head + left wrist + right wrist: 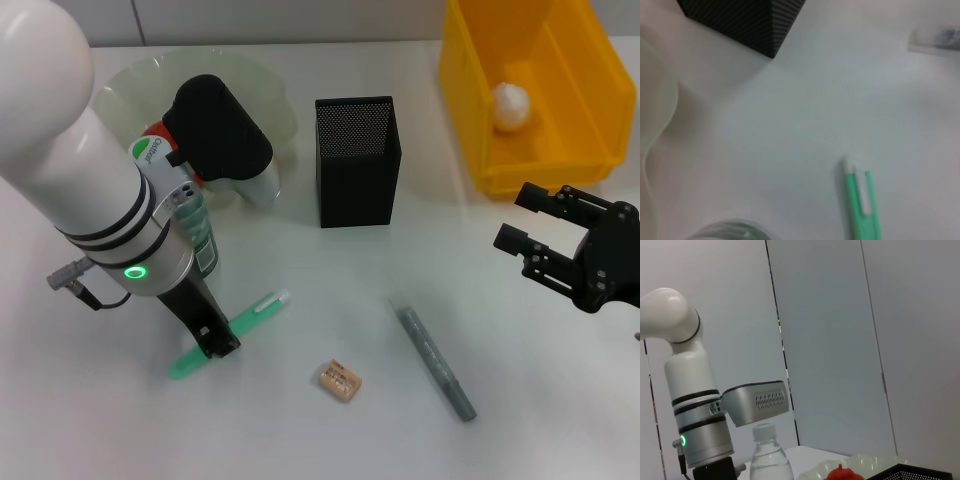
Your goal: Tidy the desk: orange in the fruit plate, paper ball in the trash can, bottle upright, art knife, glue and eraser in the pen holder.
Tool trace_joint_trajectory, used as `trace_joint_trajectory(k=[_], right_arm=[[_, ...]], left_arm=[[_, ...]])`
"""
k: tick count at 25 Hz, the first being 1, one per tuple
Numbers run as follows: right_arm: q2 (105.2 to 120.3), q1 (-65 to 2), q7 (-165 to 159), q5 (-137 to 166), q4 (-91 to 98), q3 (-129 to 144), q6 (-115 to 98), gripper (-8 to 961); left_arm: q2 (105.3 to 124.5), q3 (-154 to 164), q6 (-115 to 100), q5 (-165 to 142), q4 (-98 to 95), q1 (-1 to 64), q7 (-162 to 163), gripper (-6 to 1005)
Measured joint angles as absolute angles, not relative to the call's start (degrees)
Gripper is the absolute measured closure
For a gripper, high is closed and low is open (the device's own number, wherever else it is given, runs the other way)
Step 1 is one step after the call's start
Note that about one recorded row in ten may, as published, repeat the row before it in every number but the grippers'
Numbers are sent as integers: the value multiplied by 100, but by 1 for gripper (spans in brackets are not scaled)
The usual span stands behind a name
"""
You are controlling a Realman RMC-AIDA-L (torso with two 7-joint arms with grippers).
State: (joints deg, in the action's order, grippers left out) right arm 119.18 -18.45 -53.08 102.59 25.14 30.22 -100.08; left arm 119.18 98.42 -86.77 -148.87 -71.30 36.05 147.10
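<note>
My left gripper [216, 344] is down at the green glue [256, 310] [861, 200], over its middle. The bottle [203, 240] [766, 450] stands upright right behind that arm. The orange [158, 134] [840, 473] lies in the fruit plate [130, 75] [865, 460], mostly hidden by the arm. The black pen holder [357, 160] [745, 20] stands mid-table. In front of it lie the eraser [338, 381] and the grey art knife [437, 362]. The paper ball [510, 105] rests in the yellow trash can [470, 100]. My right gripper [515, 217] hovers open at the right.
The white tabletop [330, 300] has bare room between the glue, the eraser and the pen holder. The trash can fills the back right corner, just behind my right gripper. The fruit plate's rim [660, 115] is well behind the left gripper.
</note>
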Motion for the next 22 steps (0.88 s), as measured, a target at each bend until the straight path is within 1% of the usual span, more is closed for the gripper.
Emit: trace_joint_trajectory(k=[5, 22], right_arm=[[11918, -1845, -5308, 10256, 2513, 3016, -10008, 379], [11918, -1842, -5308, 10256, 2514, 2996, -10031, 380]], left_arm=[[11918, 9844, -8700, -14889, -7116, 3616, 14713, 804], [11918, 9933, -8681, -14891, -7153, 3615, 14707, 811]])
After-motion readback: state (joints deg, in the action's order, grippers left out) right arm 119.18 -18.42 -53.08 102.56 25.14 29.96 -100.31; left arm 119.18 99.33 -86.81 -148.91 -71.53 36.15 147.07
